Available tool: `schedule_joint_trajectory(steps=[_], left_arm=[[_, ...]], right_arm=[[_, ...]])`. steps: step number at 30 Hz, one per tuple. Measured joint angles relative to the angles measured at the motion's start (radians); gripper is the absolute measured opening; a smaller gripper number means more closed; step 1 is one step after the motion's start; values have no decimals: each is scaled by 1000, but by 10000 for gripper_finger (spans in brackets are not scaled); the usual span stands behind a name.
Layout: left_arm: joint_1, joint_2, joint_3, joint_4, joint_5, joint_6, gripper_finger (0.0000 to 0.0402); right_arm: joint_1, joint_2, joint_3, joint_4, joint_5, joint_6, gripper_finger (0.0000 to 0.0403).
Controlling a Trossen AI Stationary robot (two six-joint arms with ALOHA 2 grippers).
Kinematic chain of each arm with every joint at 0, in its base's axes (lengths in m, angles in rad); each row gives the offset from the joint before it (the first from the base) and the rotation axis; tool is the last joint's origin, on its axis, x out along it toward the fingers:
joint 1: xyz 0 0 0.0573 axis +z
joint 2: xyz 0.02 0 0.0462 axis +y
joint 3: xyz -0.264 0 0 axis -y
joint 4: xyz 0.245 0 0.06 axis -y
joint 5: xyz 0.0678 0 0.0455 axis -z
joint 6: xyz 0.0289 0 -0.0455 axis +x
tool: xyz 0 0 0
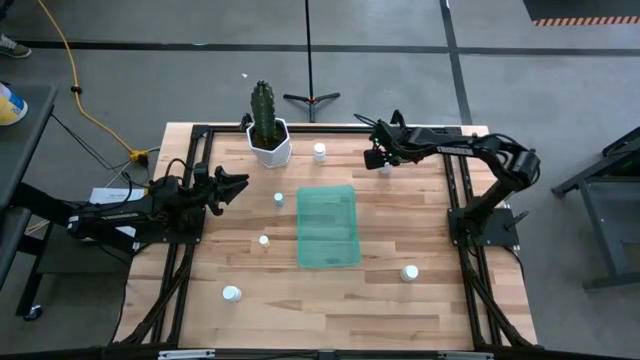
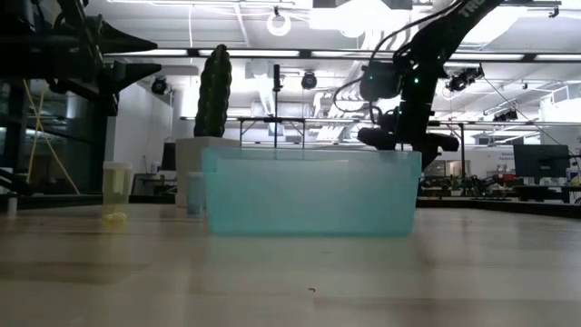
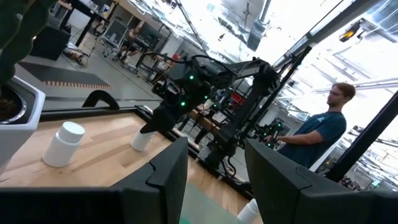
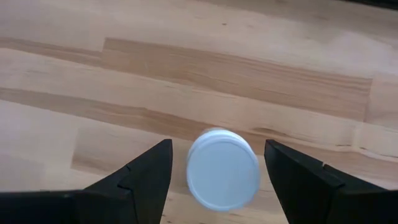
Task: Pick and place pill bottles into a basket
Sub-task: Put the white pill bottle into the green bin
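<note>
The basket [image 1: 328,226] sits mid-tabletop [image 1: 430,310] and looks empty in the high view, so by my reading none of the six bottles has been placed yet and the whole job is still ahead. The right tool [image 1: 383,160] is over the far side of the tabletop, directly above one bottle [image 4: 222,168]; in its wrist view its fingers [image 4: 134,174] stand apart on either side of the white cap with clear gaps, not touching, so the first grasp is being lined up rather than made. The other bottles stand loose: one near the cactus pot [image 1: 269,142] at [image 1: 319,152], one just left of the basket [image 1: 279,200], one further left [image 1: 264,240], one at the near left [image 1: 231,294] and one at the near right [image 1: 409,272] (all upright, as far as can be seen from above). The left tool [image 1: 232,187] waits at the left edge of the tabletop, fingers spread and holding nothing. A person [image 3: 320,130] stands in the room beyond.
</note>
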Motion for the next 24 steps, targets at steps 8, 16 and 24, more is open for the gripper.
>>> schedule_joint_trajectory(steps=[8, 16, 24], left_arm=[[0, 0, 0, 0, 0, 0, 193], [0, 0, 0, 0, 0, 0, 193], [0, 0, 0, 0, 0, 0, 193]], right_arm=[[0, 22, -12, -1, 14, -1, 246], [0, 22, -12, 0, 34, -1, 246], [0, 22, -13, -4, 12, 2, 238]])
